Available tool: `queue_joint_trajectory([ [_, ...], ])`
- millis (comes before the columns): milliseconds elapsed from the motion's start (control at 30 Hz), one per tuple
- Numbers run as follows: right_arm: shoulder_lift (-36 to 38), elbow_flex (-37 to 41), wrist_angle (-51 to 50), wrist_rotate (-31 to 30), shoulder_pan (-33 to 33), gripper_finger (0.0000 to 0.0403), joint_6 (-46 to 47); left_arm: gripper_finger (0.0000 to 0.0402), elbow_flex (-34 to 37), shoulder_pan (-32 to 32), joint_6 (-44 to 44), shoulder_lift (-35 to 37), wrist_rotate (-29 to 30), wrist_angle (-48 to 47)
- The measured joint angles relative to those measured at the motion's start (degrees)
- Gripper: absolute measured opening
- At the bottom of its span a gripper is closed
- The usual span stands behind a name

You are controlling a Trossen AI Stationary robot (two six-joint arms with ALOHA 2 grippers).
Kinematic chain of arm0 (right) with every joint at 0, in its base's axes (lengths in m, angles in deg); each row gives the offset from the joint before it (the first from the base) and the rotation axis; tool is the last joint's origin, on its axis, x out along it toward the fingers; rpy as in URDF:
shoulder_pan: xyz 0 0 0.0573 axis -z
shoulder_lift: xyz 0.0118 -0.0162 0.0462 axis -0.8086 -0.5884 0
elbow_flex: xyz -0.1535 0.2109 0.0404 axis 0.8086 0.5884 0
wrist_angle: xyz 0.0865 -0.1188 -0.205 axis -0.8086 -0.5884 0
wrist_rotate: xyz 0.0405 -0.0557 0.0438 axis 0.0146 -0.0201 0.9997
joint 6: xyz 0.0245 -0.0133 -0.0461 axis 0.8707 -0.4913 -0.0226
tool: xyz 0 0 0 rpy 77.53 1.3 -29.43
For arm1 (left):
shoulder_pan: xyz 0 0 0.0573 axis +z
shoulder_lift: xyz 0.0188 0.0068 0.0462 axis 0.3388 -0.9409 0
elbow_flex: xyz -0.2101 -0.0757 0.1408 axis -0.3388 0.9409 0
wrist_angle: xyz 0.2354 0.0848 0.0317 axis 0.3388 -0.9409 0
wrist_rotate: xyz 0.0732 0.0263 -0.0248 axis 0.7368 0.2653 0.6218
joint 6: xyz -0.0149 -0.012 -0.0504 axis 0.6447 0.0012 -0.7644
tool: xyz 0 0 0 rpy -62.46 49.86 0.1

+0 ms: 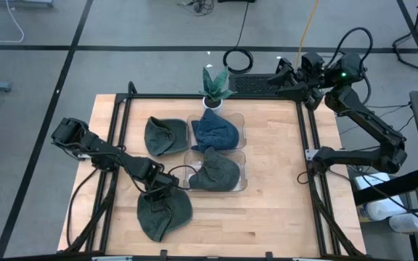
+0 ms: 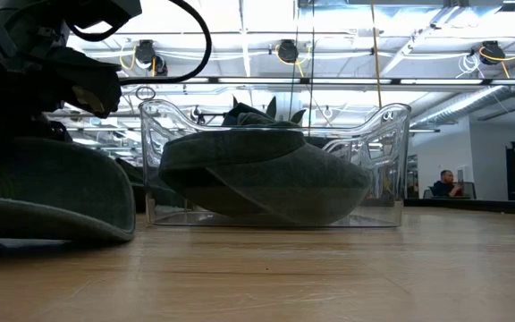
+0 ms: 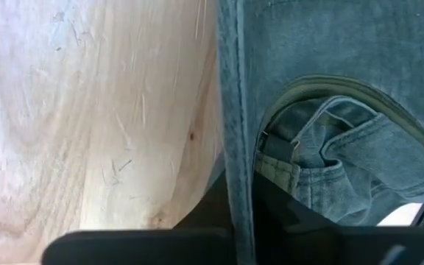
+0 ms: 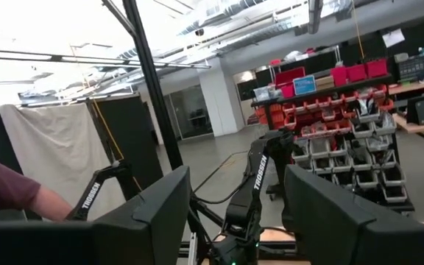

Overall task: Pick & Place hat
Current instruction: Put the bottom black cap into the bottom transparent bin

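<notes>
Grey-green hat (image 1: 164,214) lying flat, brim toward table's near-left, left pincer (image 1: 156,193) gripping it.

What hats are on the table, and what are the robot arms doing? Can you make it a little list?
hats outside bin: two dark green hats, one at the front, one left of the bin
clear bin: blue hat in far compartment, green hat in near one
left tool: down at the front hat's edge
right tool: parked off the table's far right corner
plant: behind bin
</notes>
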Motion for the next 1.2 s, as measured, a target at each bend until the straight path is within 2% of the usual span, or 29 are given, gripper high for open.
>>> queue_joint_trajectory([
  [367,-0.8,0.0,0.1,0.1,0.0,0.0210,-0.1,0.0009,-0.1,-0.2,2.3,0.0,-1.9,-1.3],
  [533,-0.8,0.0,0.1,0.3,0.0,0.0210,-0.1,0.0009,-3.3,-1.5,4.4,0.0,0.3,-12.1],
  [967,-0.8,0.0,0.1,0.3,0.0,0.0210,0.0,0.0009,-22.2,-2.6,10.1,0.0,12.1,-37.6],
  [1200,-0.8,0.0,1.4,0.3,0.0,0.0210,5.6,0.0009,-32.4,-2.6,12.0,0.0,16.3,-49.6],
])
